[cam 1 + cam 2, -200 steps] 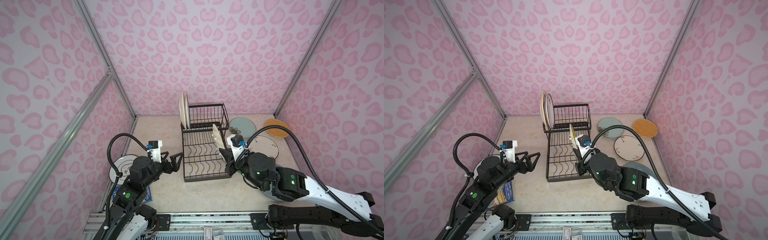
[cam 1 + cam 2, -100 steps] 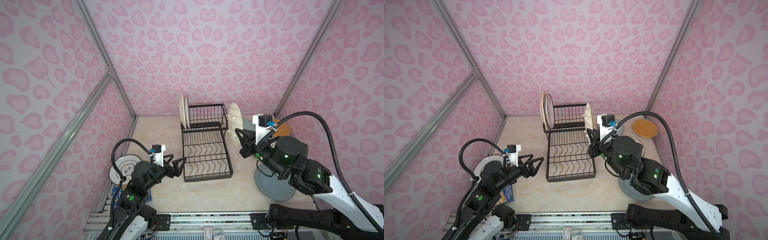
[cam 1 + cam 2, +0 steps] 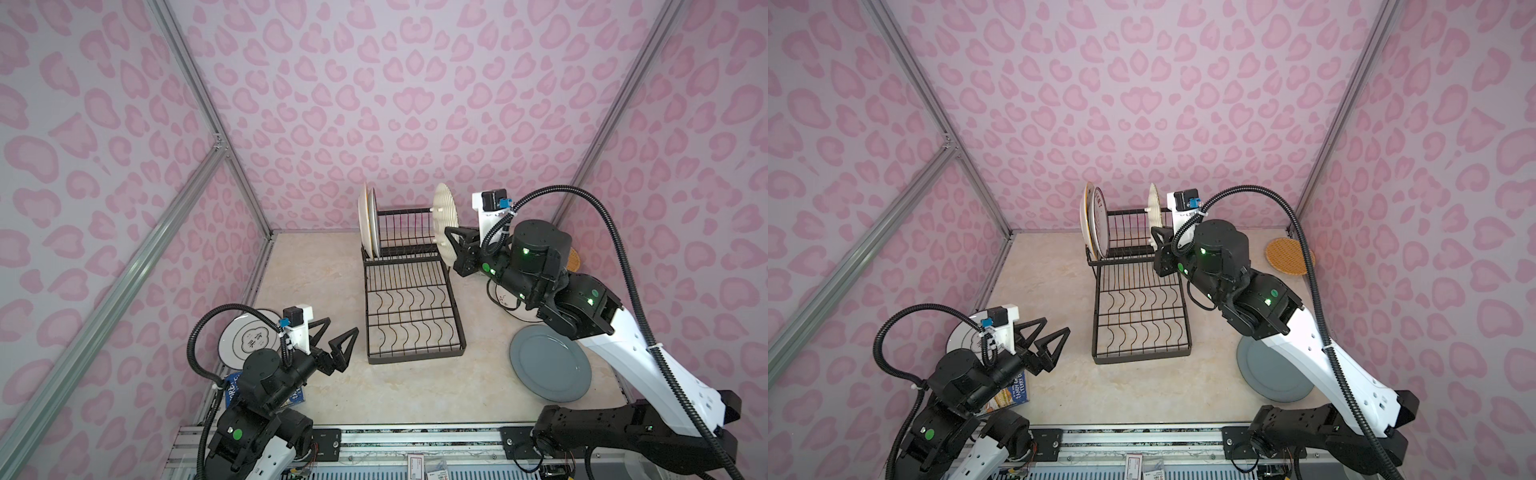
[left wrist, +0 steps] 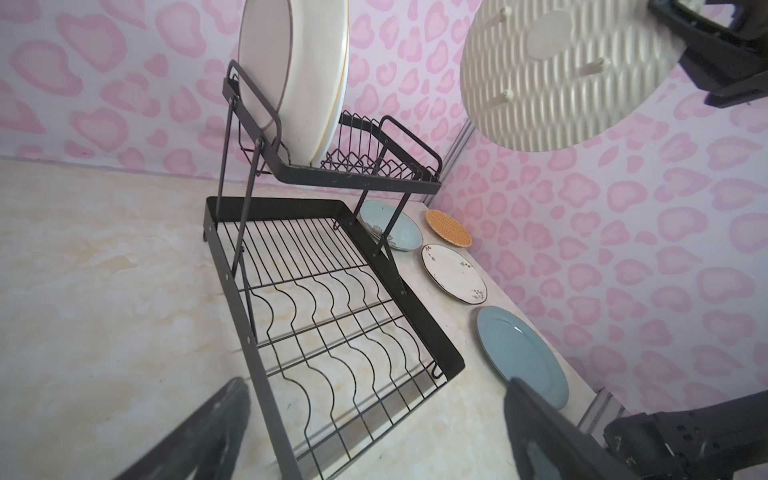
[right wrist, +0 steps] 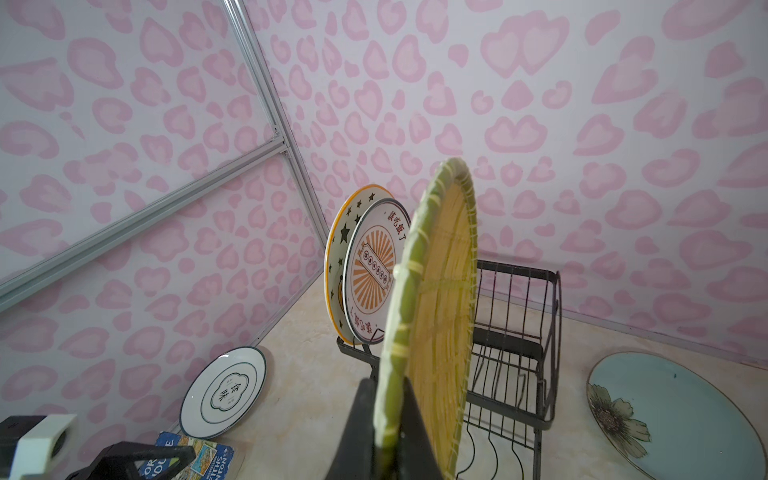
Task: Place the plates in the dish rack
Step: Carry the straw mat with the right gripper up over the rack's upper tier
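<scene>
Two plates [image 3: 368,220] stand in the raised tier of the dish rack [image 3: 415,357]. Right fingers [image 5: 360,424] clamp the yellow woven plate [image 5: 444,311] upright by that tier's other end; left fingers [image 4: 216,428] gape wide, empty. Five other plates [image 3: 548,363] lie flat on the bench [image 3: 316,270], not yet loaded.

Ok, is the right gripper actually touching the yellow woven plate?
Touching. The right wrist view shows the right gripper closed on the rim of the yellow woven plate, with one finger on each face.

Yel. woven plate [image 5: 440,311], blk rack [image 4: 274,208], pink-blotch walls [image 3: 374,104].
</scene>
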Available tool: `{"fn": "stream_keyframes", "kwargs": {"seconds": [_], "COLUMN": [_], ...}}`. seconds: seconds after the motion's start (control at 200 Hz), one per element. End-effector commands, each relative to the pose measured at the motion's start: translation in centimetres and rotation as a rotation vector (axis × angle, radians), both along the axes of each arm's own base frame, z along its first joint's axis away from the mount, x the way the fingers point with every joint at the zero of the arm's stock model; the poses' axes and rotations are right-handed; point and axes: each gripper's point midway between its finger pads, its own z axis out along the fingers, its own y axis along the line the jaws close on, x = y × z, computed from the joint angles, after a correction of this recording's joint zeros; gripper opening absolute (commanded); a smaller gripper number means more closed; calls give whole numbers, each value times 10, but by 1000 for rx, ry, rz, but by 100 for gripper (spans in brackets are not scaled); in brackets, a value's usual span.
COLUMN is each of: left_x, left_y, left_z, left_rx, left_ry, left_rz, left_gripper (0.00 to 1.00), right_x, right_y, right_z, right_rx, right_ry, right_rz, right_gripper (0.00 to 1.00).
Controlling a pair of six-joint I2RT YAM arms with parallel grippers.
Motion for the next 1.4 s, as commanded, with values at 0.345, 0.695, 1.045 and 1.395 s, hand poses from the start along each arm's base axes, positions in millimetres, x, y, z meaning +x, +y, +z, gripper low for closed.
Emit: {"fn": "stream_keyframes", "kwargs": {"seconds": [0.345, 0.695, 1.045, 1.395], "left_x": [-10, -9, -11, -12], "left_y": [22, 30, 32, 32], "left_z": [1, 3, 6, 6], "left_rx": [6, -6, -16, -18], "left_ry": [-94, -105, -119, -121], "left_rz": [92, 137, 145, 140], "left_gripper": [97, 97, 97, 97], "right_x": [67, 107, 128, 141], "right_y": [76, 113, 120, 123], "right_z": [0, -28, -56, -72], "right_rx": [69, 80, 58, 70], "right_ry": [44, 114, 170, 202], "right_rz": [111, 133, 109, 81], "right_gripper": [0, 0, 0, 0]}}
